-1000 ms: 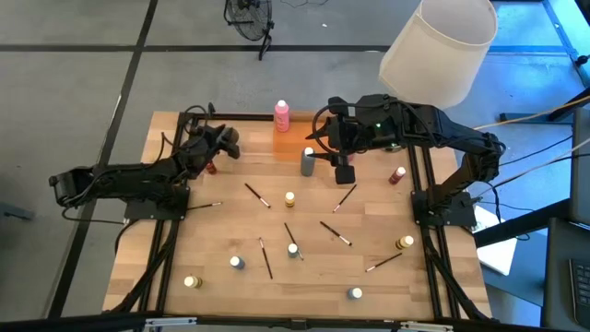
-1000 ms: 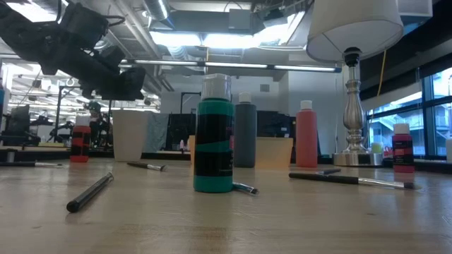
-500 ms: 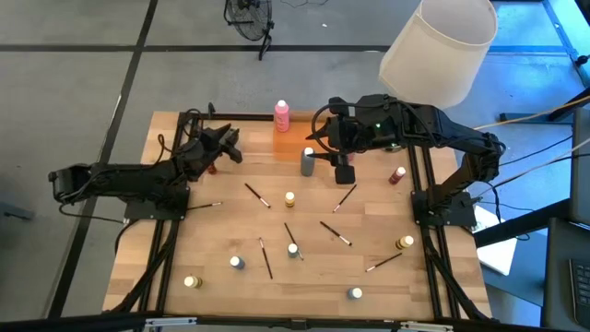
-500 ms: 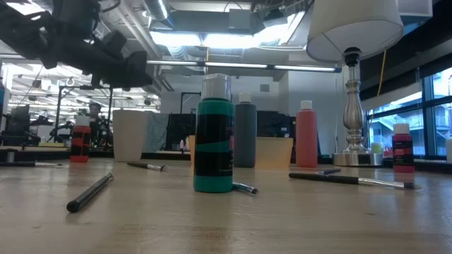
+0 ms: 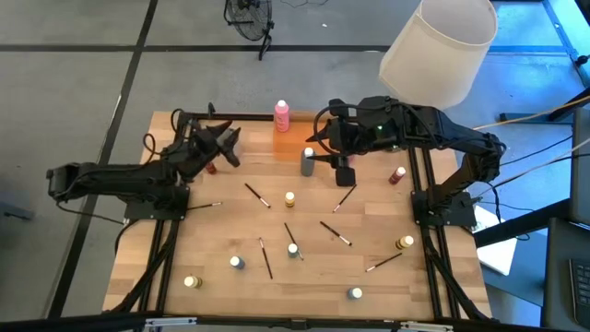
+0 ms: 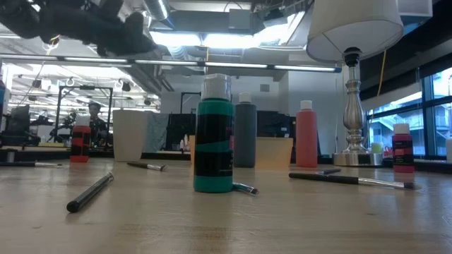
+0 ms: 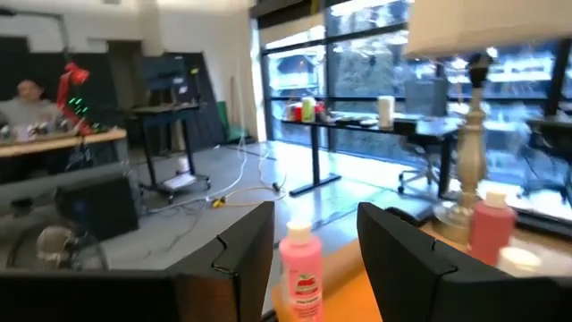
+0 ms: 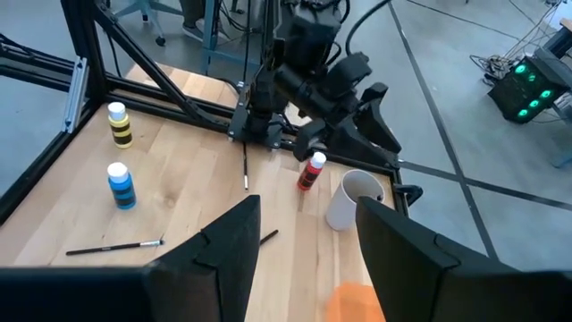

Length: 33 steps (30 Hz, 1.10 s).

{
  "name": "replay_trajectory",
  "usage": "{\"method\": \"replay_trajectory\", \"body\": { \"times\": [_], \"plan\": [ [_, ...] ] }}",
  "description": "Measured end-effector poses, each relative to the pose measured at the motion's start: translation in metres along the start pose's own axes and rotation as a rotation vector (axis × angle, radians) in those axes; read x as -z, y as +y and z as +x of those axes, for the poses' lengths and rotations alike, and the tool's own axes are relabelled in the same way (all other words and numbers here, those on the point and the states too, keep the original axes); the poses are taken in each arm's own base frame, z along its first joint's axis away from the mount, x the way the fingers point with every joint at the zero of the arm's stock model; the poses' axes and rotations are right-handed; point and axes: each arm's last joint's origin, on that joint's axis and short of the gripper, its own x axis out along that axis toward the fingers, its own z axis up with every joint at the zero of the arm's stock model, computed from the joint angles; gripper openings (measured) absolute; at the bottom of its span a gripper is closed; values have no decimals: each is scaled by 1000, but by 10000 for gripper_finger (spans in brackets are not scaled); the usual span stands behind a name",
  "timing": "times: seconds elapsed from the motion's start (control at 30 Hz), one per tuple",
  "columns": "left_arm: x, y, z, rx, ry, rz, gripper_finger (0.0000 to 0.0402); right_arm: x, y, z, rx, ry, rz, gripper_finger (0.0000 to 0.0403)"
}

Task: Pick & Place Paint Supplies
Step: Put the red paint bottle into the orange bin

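My left gripper [image 5: 224, 143] is open and raised over the table's far left part, above the beige cup [image 8: 352, 199] and a white-lidded red pot [image 5: 210, 168]. In its wrist view [image 7: 315, 215] a pink white-capped bottle [image 7: 302, 266] shows between the fingers, farther off. That pink bottle [image 5: 281, 115] stands upright at the far edge, behind the orange tray [image 5: 293, 145]. The grey bottle [image 5: 307, 161] stands at the tray's near edge. My right gripper [image 5: 344, 173] is open and hangs just right of the grey bottle, touching nothing. Small pots and thin dark brushes lie scattered across the table.
Brushes [image 5: 256, 195] [image 5: 345, 196] [image 5: 334, 232] and pots [image 5: 289, 198] [image 5: 293, 249] [image 5: 406, 243] dot the middle and near half. A teal bottle [image 6: 213, 134] stands close to the low camera. A lamp [image 5: 438, 51] rises at the far right corner. A person [image 7: 27, 98] sits in the room beyond.
My left gripper has risen from beside the cup and tipped from slanting down toward level, its fingers swinging toward the far edge and the pink bottle. Nothing on the table has moved.
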Motion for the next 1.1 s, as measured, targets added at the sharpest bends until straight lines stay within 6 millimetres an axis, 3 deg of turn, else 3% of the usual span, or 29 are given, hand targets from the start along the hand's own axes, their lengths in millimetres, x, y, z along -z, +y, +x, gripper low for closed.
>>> {"method": "replay_trajectory", "body": {
  "times": [0.27,0.5,0.73,1.1],
  "plan": [
    [-33,-14,-8,131,134,154,157,0,6,0,-20,12,31,188],
    [-67,-22,-30,311,323,270,157,-1,15,-1,-46,18,47,188],
    [-94,-9,-54,289,557,-56,157,-3,25,-2,-97,7,57,188],
    [-72,-16,-71,475,945,-306,157,-7,42,-5,-201,-17,2,188]
  ]
}}
